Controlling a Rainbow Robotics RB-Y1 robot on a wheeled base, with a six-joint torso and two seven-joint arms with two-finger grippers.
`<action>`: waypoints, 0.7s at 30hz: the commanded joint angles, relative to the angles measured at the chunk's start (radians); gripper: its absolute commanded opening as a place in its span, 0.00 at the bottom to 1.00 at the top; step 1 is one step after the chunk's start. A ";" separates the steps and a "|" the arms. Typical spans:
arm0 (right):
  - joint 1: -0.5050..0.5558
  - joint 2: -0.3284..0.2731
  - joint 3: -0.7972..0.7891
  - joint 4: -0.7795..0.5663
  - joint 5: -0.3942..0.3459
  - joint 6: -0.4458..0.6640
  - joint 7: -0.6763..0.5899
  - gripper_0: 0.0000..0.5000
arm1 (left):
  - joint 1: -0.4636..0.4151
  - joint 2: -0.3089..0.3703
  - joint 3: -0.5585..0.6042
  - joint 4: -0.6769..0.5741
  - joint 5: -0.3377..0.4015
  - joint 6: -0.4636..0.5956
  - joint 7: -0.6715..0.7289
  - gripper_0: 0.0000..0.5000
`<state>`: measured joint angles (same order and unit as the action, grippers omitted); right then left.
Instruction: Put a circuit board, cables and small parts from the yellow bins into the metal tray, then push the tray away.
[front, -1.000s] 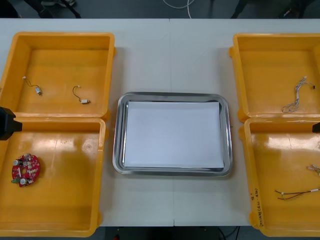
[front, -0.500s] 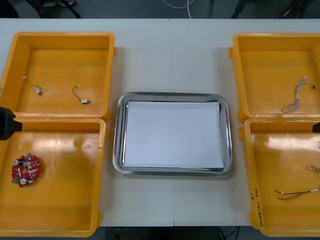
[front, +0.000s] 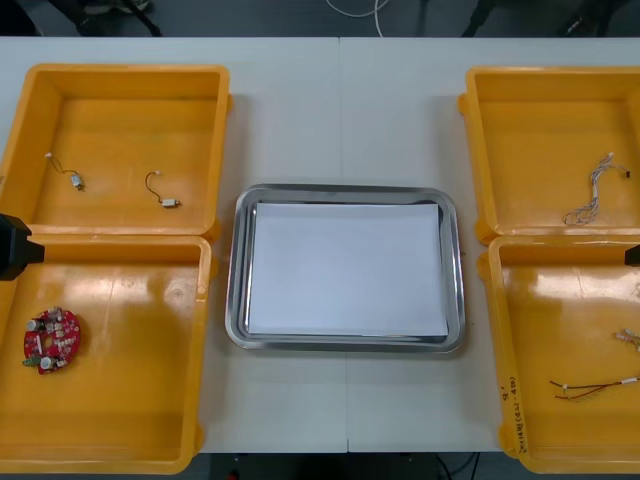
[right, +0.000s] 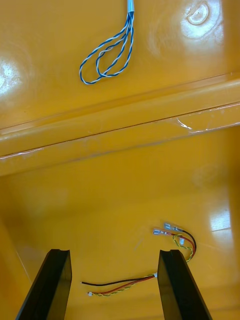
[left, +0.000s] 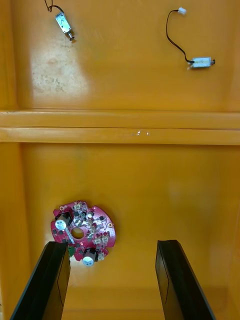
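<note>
- Nothing's budged in the last second. Same layout, and both my arms sit where they were, so I'd say the job hasn't kicked off and every pick is still ahead.
- Yellow bins (front: 120, 75) are the biggest things here, two on each side, and all the goods are in them.
- Metal tray (front: 236, 270) sits between them, white inside, nothing in it yet.
- Left gripper (left: 112, 245) hangs over the left near bin (front: 110, 243), jaws spread wide, with the circuit board (left: 82, 233) just past my finger.
- Right gripper (right: 114, 252) hangs over the right near bin (front: 505, 330), jaws spread too, with the red and yellow cable (right: 181, 239) under it.
- The blue and white cable (right: 107, 57) is in the right far bin (front: 550, 72).
- Two small metal parts (left: 201, 62) are in the left far bin.
</note>
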<state>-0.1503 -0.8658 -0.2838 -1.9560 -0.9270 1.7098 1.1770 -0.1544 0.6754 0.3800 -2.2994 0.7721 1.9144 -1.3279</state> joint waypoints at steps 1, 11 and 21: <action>0.011 -0.047 -0.038 -0.027 -0.007 0.005 0.030 1.00 | 0.013 0.003 0.014 -0.029 -0.007 0.005 -0.071 1.00; 0.011 -0.047 -0.038 -0.027 -0.007 0.005 0.030 1.00 | 0.013 0.003 0.014 -0.029 -0.007 0.005 -0.071 1.00; 0.011 -0.047 -0.038 -0.027 -0.007 0.005 0.030 1.00 | 0.013 0.003 0.014 -0.029 -0.007 0.005 -0.071 1.00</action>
<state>-0.1503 -0.8658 -0.2838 -1.9560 -0.9270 1.7098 1.1770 -0.1544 0.6754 0.3800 -2.2994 0.7721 1.9144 -1.3279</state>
